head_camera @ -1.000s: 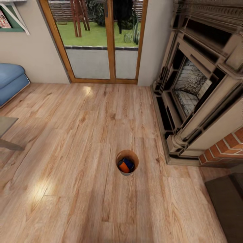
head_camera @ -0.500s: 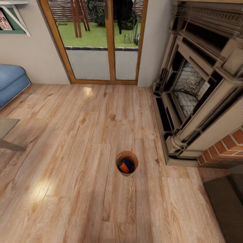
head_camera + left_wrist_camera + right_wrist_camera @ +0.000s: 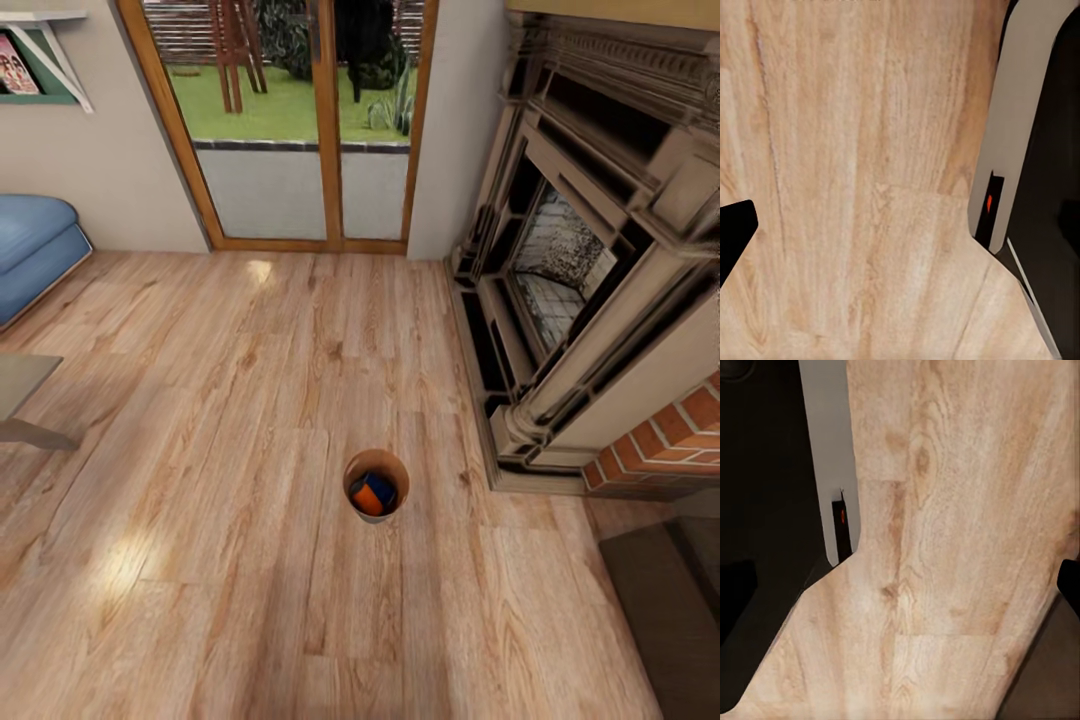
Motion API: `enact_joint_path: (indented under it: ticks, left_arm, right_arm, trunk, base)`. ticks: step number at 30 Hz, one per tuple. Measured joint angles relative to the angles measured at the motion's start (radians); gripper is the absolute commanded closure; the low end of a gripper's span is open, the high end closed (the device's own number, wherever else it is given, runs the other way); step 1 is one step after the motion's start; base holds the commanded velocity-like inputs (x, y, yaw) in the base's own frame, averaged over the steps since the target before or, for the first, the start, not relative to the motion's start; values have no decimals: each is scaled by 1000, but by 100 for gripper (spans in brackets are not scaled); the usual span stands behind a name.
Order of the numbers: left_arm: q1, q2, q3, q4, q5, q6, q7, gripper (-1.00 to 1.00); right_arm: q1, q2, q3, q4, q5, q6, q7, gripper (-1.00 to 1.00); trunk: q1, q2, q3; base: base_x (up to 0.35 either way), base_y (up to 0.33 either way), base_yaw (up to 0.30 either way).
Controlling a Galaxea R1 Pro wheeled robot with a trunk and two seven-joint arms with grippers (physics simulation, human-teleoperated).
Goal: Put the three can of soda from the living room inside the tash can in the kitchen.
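Living-room plank floor [image 3: 230,420] in head view: bin [image 3: 376,470] stood alone at about 6 o'clock from the glass doors [image 3: 290,120], fireplace [image 3: 600,280] at its 3 o'clock. Orange can [image 3: 367,497] and blue can [image 3: 381,487] lay inside; third can hidden. Judged step: carrying cans done, bin itself not in kitchen. Wrist views: floor and robot body; gripper states could not be told.

Robot body, visible parts: pale grey shell panel [image 3: 1009,127] with rounded edge, matte. Narrow black slot [image 3: 989,206] in the panel holding a small orange-red mark. Dark black housing [image 3: 1050,187] beside it. Black wedge-shaped tip [image 3: 731,236] at frame edge. Same grey panel [image 3: 829,442], black slot [image 3: 840,521] and black housing [image 3: 761,495] in the right wrist view.
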Motion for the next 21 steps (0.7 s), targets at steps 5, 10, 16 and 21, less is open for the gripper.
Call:
enact_joint_path:
  ticks: [5, 10, 16, 21]
  left_arm:
    - [-1, -5, 0, 0, 0, 0, 1, -100]
    - [-2, -6, 0, 0, 0, 0, 1, -100]
    - [-3, -6, 0, 0, -3, 0, 0, -100]
    - [-5, -6, 0, -1, -5, 0, 0, -100]
  right_arm:
    - [0, -6, 1, 1, -22, 1, 0, -100]
    - [0, -6, 1, 0, -30, 1, 0, -100]
    - [0, -5, 1, -1, -31, 1, 0, -100]
    - [0, -1, 1, -1, -31, 1, 0, -100]
  trunk:
    - [-19, 35, 16]
    - [-38, 70, 31]
    - [-61, 112, 50]
    - [-81, 147, 66]
  base:
    - [0, 0, 0]
    - [0, 0, 0]
    - [0, 0, 0]
    - [0, 0, 0]
